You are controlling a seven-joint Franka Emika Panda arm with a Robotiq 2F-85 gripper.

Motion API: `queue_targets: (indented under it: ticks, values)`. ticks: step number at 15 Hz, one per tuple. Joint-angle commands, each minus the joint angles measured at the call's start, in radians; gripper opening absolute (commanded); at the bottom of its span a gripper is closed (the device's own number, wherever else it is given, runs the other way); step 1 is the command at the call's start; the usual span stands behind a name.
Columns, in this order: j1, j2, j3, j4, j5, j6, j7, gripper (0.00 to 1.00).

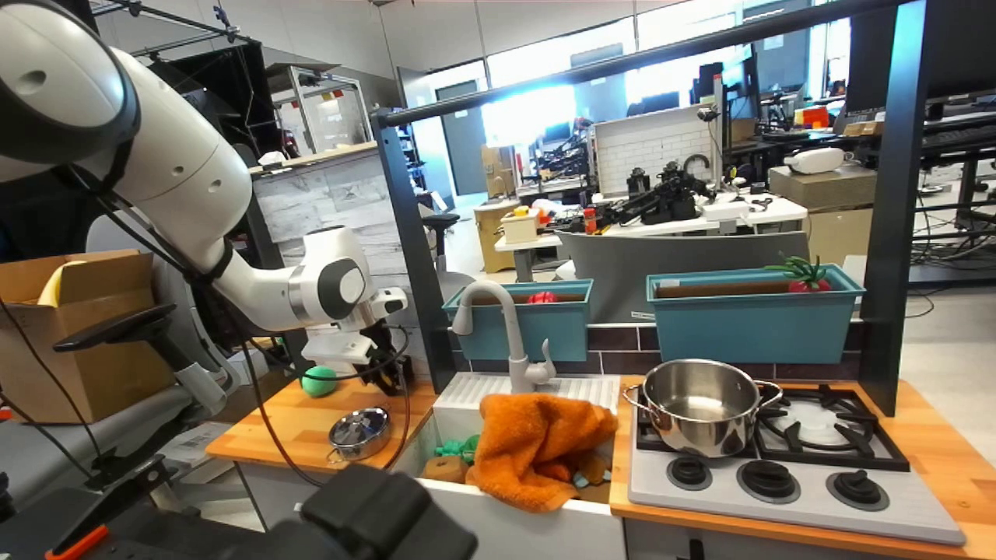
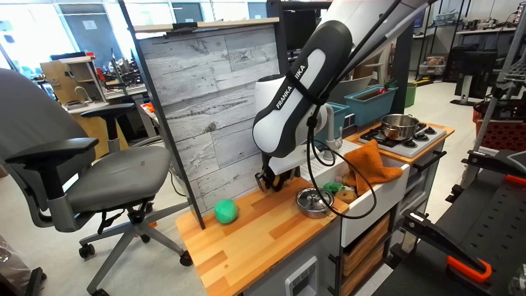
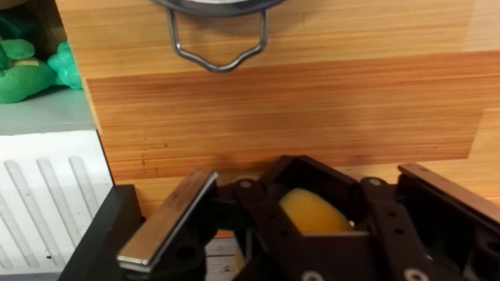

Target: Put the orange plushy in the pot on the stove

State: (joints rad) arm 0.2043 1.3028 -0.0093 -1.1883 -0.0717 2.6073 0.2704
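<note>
The orange plushy (image 3: 314,212) sat between the jaws of the gripper (image 2: 274,182), a yellow-orange patch of it showing through the dark linkage in the wrist view. The jaws were clamped on it from two sides, presumably because a soft, round thing would roll out of anything looser. Whether its underside touched the wooden counter (image 2: 254,238) just below the gripper could not be told.

The gripper hung low beside the grey plank wall (image 2: 213,102). That stance seemed to belong to the grasping step, with the lift and carry yet to come. Near it on the counter, toward the front edge, stood a small lidded pan (image 1: 359,433); along the wall, on the gripper's side away from the sink (image 1: 545,533), lay a green ball (image 2: 226,211). Both were apart from the jaws, so a straight lift would probably miss them.

Farther from the gripper, the sink held an orange cloth (image 1: 537,451) draped over its front edge, with the upright faucet (image 1: 510,327) behind, the likeliest snag; a high path looked wise.

Well apart, beyond the sink, the pot (image 1: 704,404) rested upright on the stove (image 1: 813,484), over the burner nearer the gripper, unlidded, presumably to take a drop from above.
</note>
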Motion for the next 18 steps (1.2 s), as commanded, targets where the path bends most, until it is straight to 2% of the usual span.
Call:
queue_targets:
  ticks: [1,3,4,9,10,11,14,18]
  values:
    - [0.004,-0.005,-0.085,-0.101,-0.024,-0.016,0.063,0.02]
    - [0.010,-0.018,-0.104,-0.136,-0.025,0.033,0.109,0.02]
    - [0.041,0.016,-0.117,-0.031,0.000,-0.034,0.115,0.02]
    - [0.009,-0.007,-0.090,-0.114,-0.029,-0.006,0.083,0.02]
    - [0.011,0.003,-0.092,-0.097,-0.036,-0.012,0.072,0.34]
    - [0.034,0.019,-0.122,-0.074,-0.049,0.053,0.104,0.36]
    - [-0.007,0.026,-0.058,-0.045,-0.023,0.179,0.056,0.57]
    - [0.027,0.114,-0.133,0.015,0.001,0.373,0.043,0.85]
